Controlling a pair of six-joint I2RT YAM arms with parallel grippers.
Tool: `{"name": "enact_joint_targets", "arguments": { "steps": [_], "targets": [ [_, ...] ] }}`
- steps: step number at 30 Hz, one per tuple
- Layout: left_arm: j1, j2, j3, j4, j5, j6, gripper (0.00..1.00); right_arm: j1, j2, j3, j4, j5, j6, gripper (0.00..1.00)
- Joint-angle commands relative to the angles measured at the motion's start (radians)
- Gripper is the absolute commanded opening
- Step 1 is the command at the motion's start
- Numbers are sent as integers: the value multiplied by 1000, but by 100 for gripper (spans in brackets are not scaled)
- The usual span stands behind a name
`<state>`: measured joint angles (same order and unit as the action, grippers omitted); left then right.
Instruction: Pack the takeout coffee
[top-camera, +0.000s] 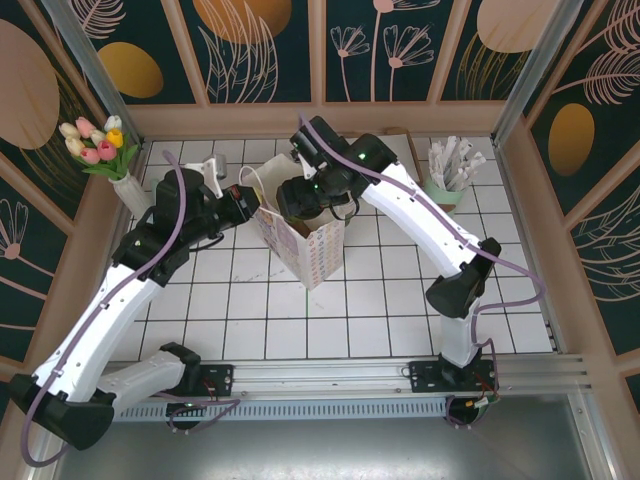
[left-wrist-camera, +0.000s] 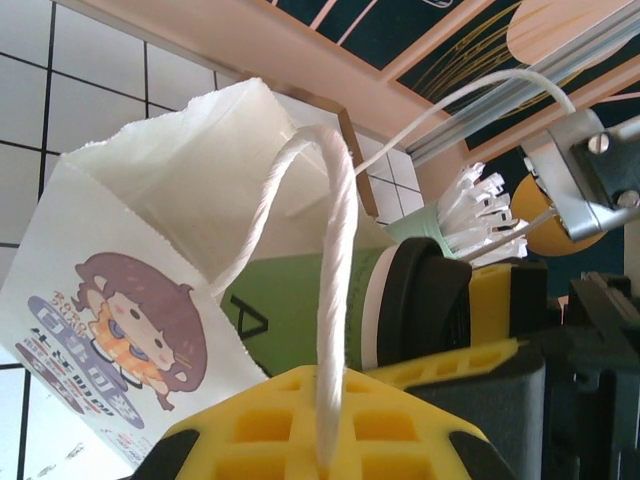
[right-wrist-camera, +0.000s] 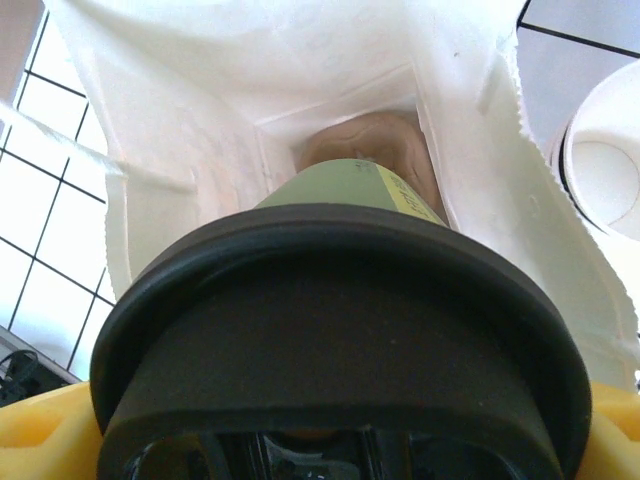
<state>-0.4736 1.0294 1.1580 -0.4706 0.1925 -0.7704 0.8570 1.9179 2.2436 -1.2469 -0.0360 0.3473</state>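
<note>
A white paper bag (top-camera: 305, 245) with a cartoon print stands open in the middle of the tiled table. My left gripper (top-camera: 250, 205) is at the bag's left rim. In the left wrist view its yellow pads (left-wrist-camera: 300, 430) are shut on the bag's white rope handle (left-wrist-camera: 335, 300). My right gripper (top-camera: 305, 195) is shut on the takeout coffee (top-camera: 300, 198) and holds it over the bag's mouth. The wrist views show the green cup body (left-wrist-camera: 300, 310) (right-wrist-camera: 350, 185) pointing into the bag (right-wrist-camera: 250, 80) and the black lid (right-wrist-camera: 340, 330) (left-wrist-camera: 420, 300) between yellow fingers (right-wrist-camera: 610, 430).
A pale mint cup of white sticks (top-camera: 452, 170) (left-wrist-camera: 470, 210) stands at the back right, next to a brown box (top-camera: 405, 145). A vase of tulips (top-camera: 100, 145) stands at the back left. Wooden walls (top-camera: 330, 118) close in the table.
</note>
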Motion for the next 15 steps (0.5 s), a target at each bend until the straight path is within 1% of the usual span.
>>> {"name": "enact_joint_targets", "arguments": {
  "steps": [1,9,11,15],
  "targets": [
    [-5,-29,-21,-23,-6,25,0,-19,17,-4,31,-8,21,73],
    [-5,-61,9,-61,15,56,0,-45,22,-18,-64,135,24,74],
    [-5,-67,9,-52,23,57,0,-41,23,-15,-63,107,15,74],
    [-5,-59,-22,51,163,35,0,1,46,-6,-43,33,-11,74]
  ]
}}
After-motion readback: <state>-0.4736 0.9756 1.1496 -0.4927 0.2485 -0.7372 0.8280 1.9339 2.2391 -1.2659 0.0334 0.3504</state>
